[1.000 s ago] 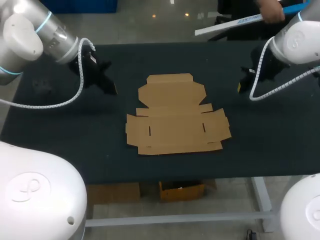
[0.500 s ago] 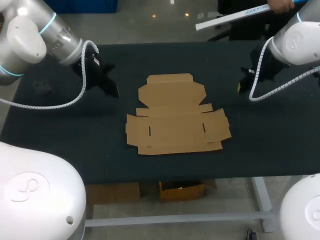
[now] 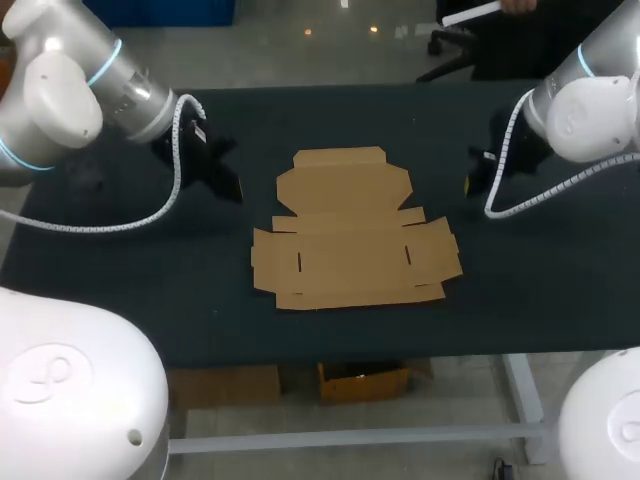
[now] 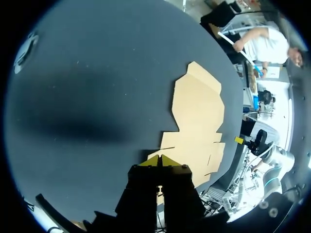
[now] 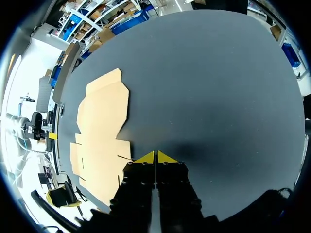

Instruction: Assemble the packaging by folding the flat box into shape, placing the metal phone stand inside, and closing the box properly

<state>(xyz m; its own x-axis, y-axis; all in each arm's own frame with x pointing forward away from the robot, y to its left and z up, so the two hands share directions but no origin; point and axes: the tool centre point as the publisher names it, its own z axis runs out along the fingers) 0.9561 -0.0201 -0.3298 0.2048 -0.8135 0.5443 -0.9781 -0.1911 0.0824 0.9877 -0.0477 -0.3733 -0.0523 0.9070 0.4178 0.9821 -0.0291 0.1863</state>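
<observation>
Dark, flat-topped table [image 3: 550,290]

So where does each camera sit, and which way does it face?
Head view: above and behind, looking down on table and flat cardboard box; left arm and right arm at the sides.
Left wrist view: on the wrist, facing the box past the shut left gripper.
Right wrist view: likewise, past the shut right gripper.
All three share the box.

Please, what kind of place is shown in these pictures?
Probably a robot test bench in a lab or workshop: a left arm and a right arm hang over one dark table, where a flat, unfolded cardboard box lies.
</observation>
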